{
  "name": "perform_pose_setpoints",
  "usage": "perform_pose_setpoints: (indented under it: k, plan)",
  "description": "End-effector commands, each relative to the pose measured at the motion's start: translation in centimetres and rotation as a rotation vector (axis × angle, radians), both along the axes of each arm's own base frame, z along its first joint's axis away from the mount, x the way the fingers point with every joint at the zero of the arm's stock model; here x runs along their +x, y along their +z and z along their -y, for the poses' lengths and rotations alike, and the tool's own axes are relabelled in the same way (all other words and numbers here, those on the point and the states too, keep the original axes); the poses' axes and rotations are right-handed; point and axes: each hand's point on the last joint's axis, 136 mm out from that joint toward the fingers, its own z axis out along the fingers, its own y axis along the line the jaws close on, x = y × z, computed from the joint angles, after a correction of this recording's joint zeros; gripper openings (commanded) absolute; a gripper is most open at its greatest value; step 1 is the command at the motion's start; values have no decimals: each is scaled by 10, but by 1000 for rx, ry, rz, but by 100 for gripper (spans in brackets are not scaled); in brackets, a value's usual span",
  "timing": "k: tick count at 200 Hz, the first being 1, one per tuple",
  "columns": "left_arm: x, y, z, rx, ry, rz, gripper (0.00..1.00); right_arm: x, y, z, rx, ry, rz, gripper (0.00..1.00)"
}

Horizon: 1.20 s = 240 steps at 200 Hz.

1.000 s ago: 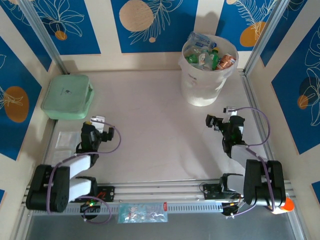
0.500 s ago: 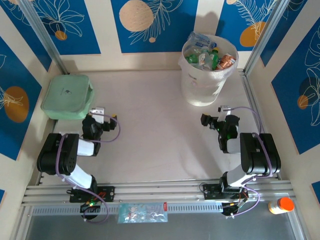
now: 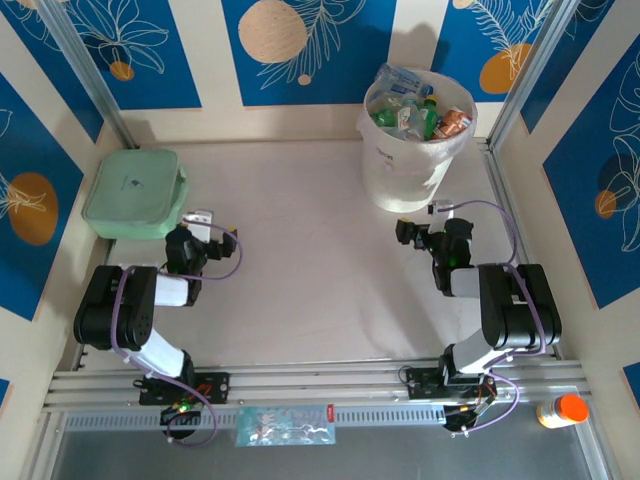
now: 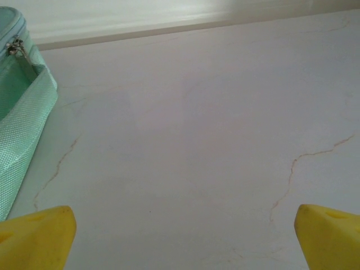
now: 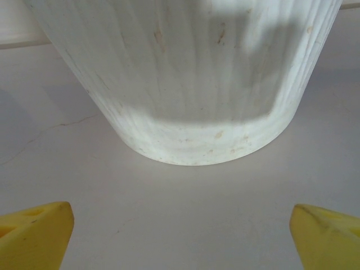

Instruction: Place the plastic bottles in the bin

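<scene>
The bin (image 3: 415, 150) is a round white bucket at the back right of the table. It is heaped with plastic bottles (image 3: 418, 113), clear and green, with red and blue labels. My right gripper (image 3: 420, 222) rests low just in front of the bin, open, with nothing in it. In the right wrist view the bin's ribbed wall (image 5: 191, 84) stands close ahead of the open right gripper (image 5: 180, 233). My left gripper (image 3: 212, 228) sits low at the left, open and empty. The left wrist view has bare table between the yellow fingertips (image 4: 39, 236).
A pale green lidded box (image 3: 135, 193) lies at the back left, and its zipped edge (image 4: 19, 129) is close to the left gripper. An orange-capped bottle (image 3: 562, 410) stands off the table's front right. A clear bag (image 3: 285, 425) lies on the front rail.
Both arms have reached forward from their bases. The right gripper has slid a little closer to the bin, the left one a little toward the green box. Both stayed open.
</scene>
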Motion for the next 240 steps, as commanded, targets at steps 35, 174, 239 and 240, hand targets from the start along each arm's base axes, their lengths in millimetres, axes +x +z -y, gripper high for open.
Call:
perform_pose_setpoints:
  k: [35,174,239,240]
  plan:
    - [2,1,-4,4,22,-4,99,-1,0,-4,5,45,-2,99]
    - [1,1,-4,7,23,-2,99,-1,1,-4,7,47,-1,99]
    - [1,1,-4,5,24,-2,99,-1,1,-4,9,48,-2,99]
    - [1,0,-4,6,24,-5,99,-1,1,-4,9,48,-1,99]
